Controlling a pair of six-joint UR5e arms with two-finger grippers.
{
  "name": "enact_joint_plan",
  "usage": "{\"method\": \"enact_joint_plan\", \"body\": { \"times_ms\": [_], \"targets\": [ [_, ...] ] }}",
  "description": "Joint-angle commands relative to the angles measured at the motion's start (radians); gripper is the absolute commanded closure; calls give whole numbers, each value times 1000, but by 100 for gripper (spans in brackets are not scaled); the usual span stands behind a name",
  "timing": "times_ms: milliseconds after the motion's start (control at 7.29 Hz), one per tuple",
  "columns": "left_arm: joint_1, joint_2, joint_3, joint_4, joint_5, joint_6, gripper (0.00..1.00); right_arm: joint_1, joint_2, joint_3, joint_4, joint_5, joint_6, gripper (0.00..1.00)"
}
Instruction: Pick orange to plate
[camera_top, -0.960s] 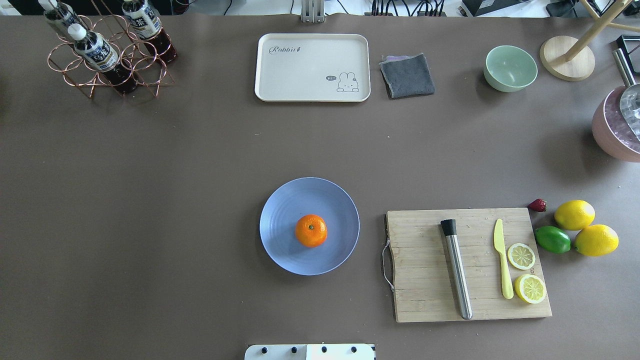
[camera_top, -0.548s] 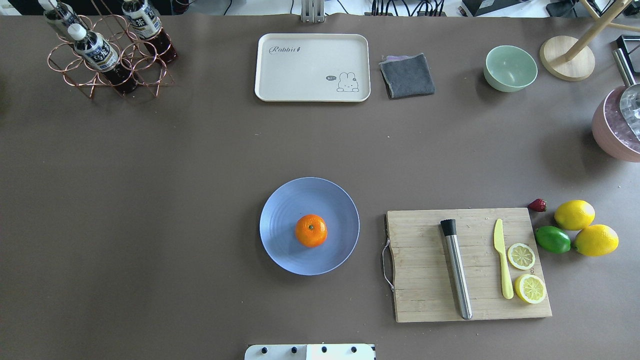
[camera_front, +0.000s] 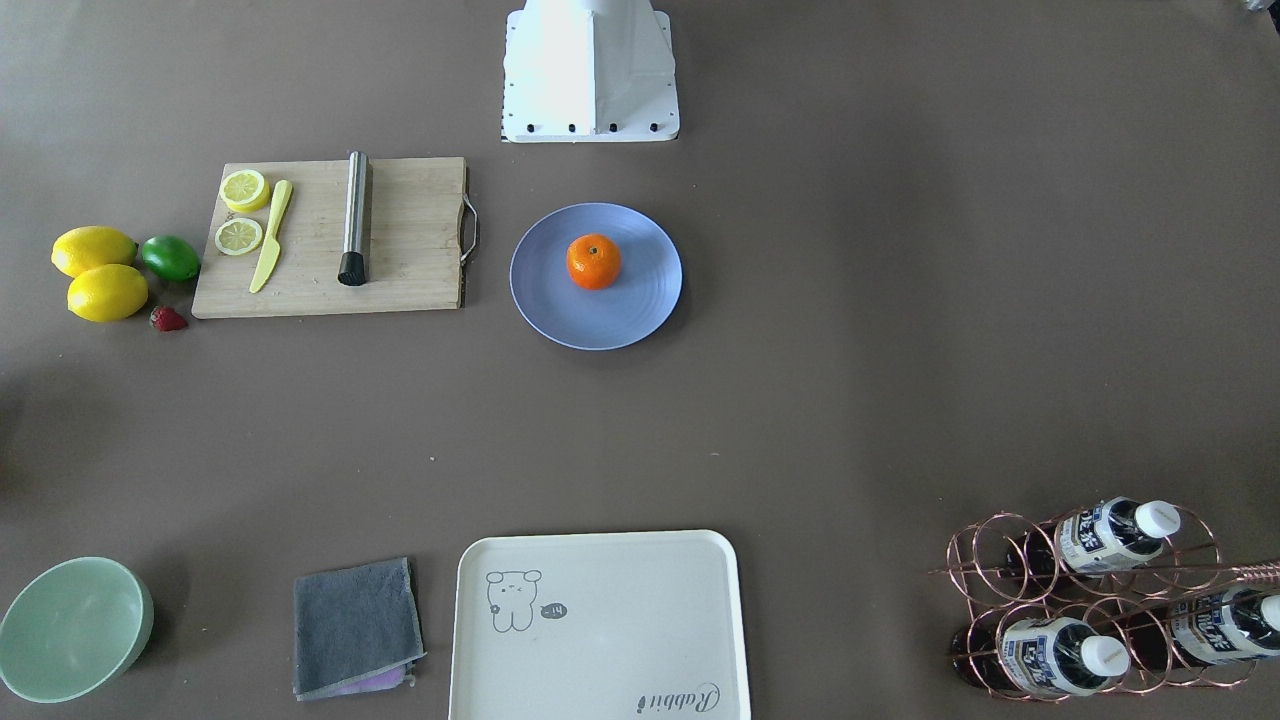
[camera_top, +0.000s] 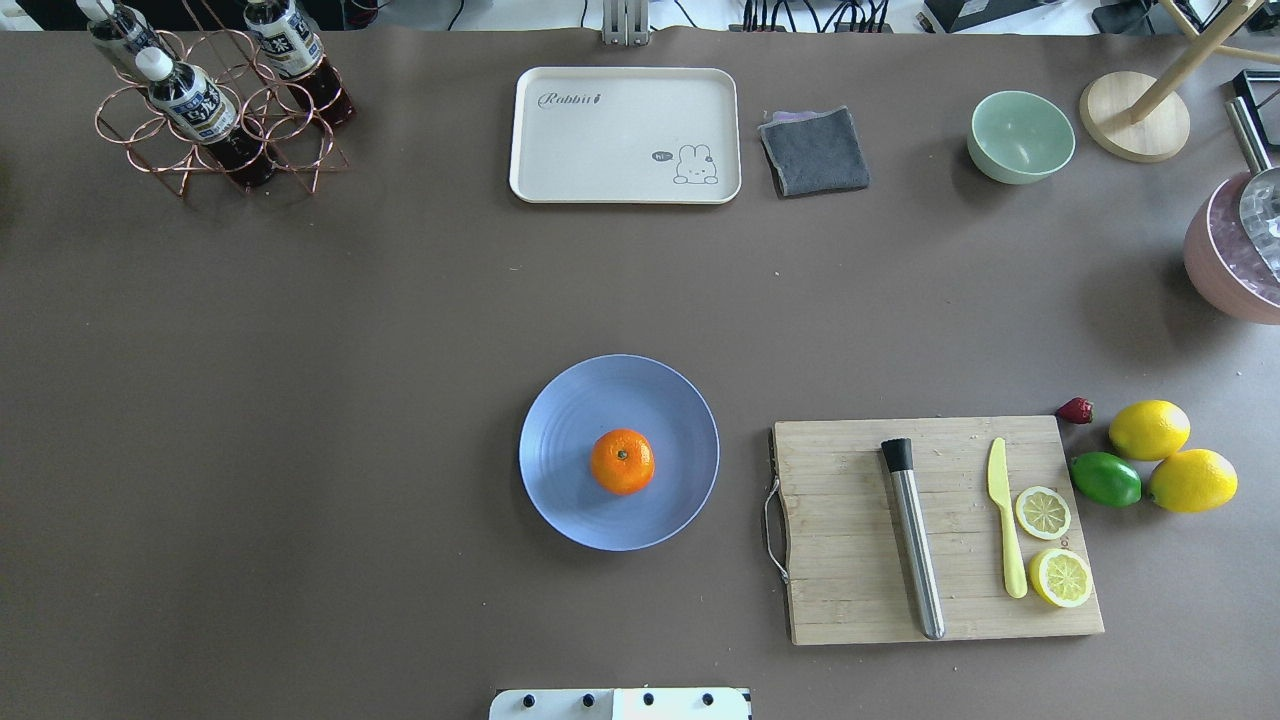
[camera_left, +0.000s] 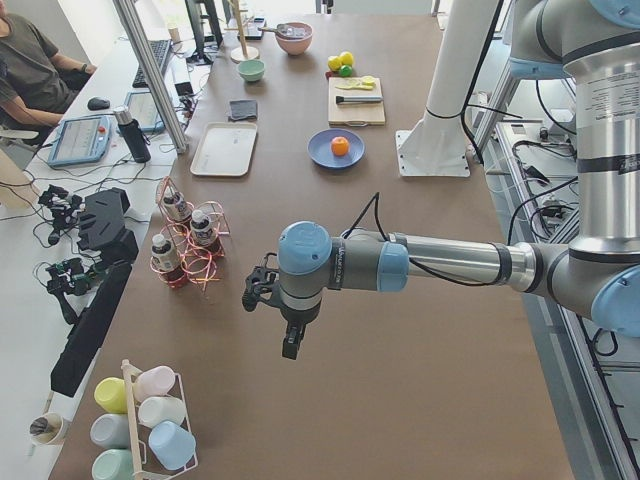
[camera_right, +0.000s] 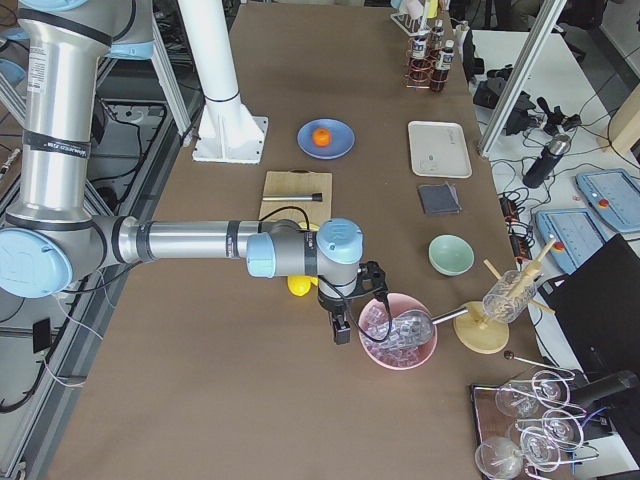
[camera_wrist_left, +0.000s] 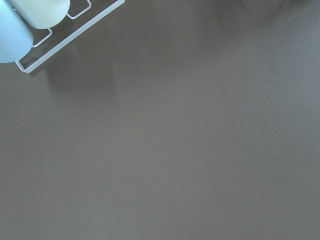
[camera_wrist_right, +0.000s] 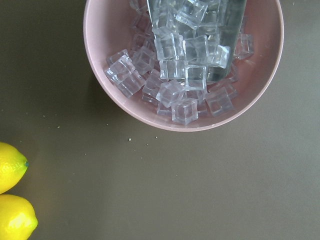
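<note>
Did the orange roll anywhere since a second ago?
No. In the overhead view the orange sits at the same spot near the middle of the plate, just as far from the cutting board as before.

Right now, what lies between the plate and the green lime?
In the overhead view, the wooden cutting board fills the stretch between plate and lime, carrying a steel rod, a yellow knife and two lemon slices.
</note>
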Motion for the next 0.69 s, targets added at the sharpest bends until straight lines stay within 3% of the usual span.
{"method": "enact_joint_plan", "body": {
  "times_ms": [0, 548],
  "targets": [
    [-2, 1, -10, -19, -4, -3, 3, 0, 7, -8, 0, 3, 0, 0],
    [-26, 14, -4, -37, 4, -3, 3, 0, 10, -11, 0, 11, 4, 0]
  ]
}}
